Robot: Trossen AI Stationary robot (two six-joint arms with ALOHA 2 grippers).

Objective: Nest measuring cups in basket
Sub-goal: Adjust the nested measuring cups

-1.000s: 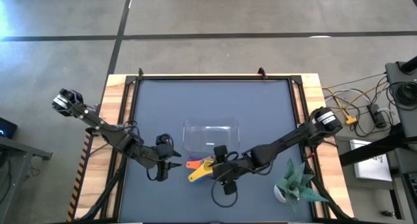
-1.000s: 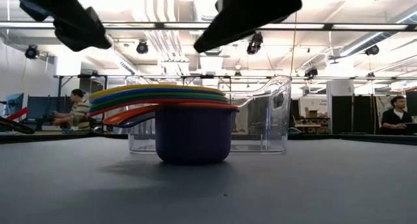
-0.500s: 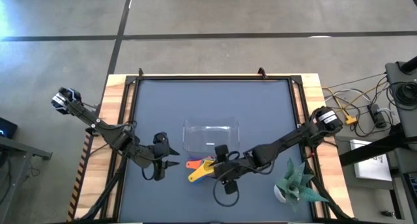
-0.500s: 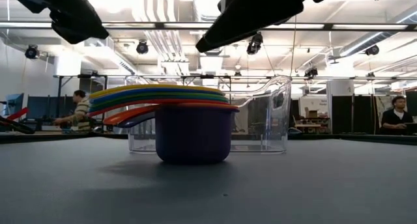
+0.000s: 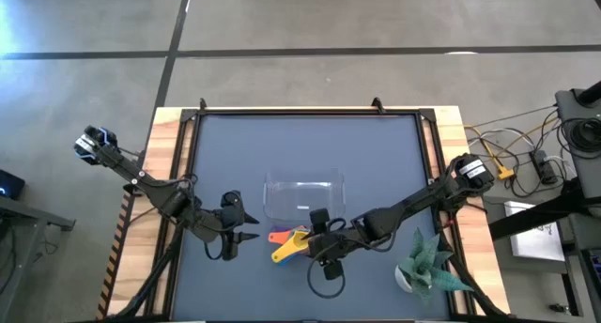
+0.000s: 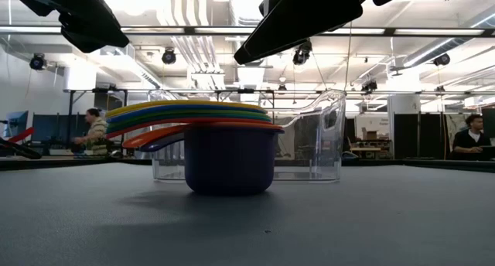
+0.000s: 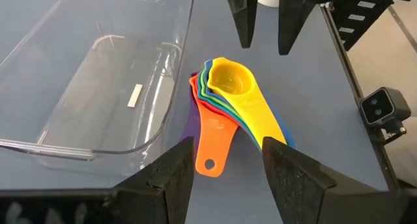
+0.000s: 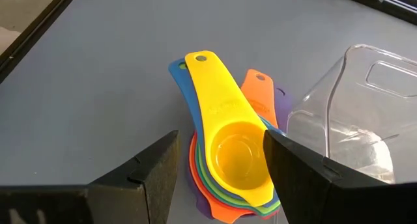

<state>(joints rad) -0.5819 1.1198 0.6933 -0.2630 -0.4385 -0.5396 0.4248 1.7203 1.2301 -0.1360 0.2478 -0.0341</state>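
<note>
The left gripper [image 5: 246, 222] hangs above the table just left of the cups [image 5: 289, 242], fingers parted and holding nothing; its wrist view looks between its fingers [image 7: 172, 178] at the stack. The cups are nested, yellow on top, handles fanned toward the left, and they sit on the table just in front of the basket [image 5: 303, 197], not in it. The basket looks empty but for a small white label on its floor [image 7: 135, 95]. The right gripper [image 5: 315, 245] hovers over the right side of the stack, also spread and empty. The main risk, as I judge it, is the lift: a grip on the fanned handles alone could take only the upper cups and leave the purple bottom one [image 6: 229, 158] behind, or tip the stack so the cups slide apart. The basket wall stands very close to the stack, so a low sideways carry could knock it and push the light tray away. With both grippers close on either side of the stack, they could also clash if both close in at once. Farther right, a plant [image 5: 427, 264] stands near the table's corner by the right arm, close enough to be brushed if the elbow swings out. People [image 6: 93, 133] sit in the room behind, well away from the table.
</note>
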